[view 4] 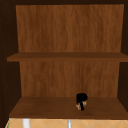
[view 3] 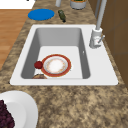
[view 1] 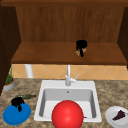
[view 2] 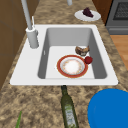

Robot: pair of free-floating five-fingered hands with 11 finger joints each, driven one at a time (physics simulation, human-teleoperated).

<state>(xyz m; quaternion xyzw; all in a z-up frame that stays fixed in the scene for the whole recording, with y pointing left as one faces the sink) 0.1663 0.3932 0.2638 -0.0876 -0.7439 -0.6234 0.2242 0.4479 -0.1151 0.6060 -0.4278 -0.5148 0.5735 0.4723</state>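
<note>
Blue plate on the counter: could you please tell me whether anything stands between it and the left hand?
Nothing visible does. In the front view the left hand is right over the blue plate, left of the sink. Whether they touch I cannot tell. The bottle lies behind them, out of the way.

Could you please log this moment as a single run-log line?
left hand: over blue plate | right hand: on cabinet shelf, holding small brown item | sink: red-rimmed plate
</note>
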